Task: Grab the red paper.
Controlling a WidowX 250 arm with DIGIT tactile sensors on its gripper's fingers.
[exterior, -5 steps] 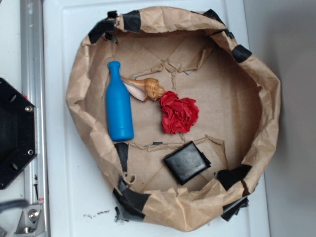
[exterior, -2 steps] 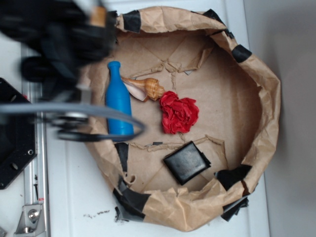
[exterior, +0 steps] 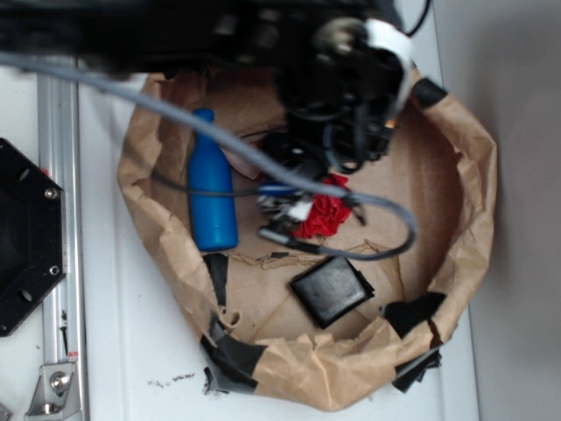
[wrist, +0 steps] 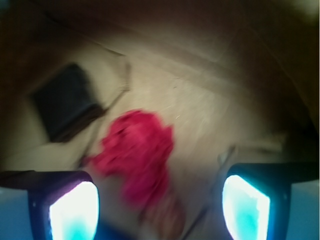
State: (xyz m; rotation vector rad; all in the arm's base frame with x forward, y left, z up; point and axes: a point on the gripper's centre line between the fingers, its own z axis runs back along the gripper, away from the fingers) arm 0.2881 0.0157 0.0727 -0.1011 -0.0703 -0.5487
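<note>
1. The bright red crumpled wad of paper (exterior: 329, 215) lies on the floor of a round nest of wrinkled brown paper lining (exterior: 473, 175) that sits on the white bench (exterior: 114, 351).
2. In the exterior view the black robot arm, blurred, reaches in from the upper left and covers much of the red paper; only its right and lower part shows.
3. The gripper (wrist: 160, 200) hangs above the lining floor with its jaws spread wide apart and nothing between them; the two fingertips (wrist: 75, 210) glow pale cyan at the lower corners of the wrist view.
4. In the wrist view the red paper (wrist: 137, 157) sits between and a little ahead of the two fingertips, closer to the left one, touching neither.
5. A flat black square box (exterior: 331, 289) rests just below the red paper in the exterior view, near it but apart.
6. A blue plastic bottle (exterior: 210, 189) lies on its side to the left of the red paper, its neck pointing toward the top of the exterior view.
7. A grey cable (exterior: 175, 114) loops from the arm across the bottle and round beneath the red paper.
</note>
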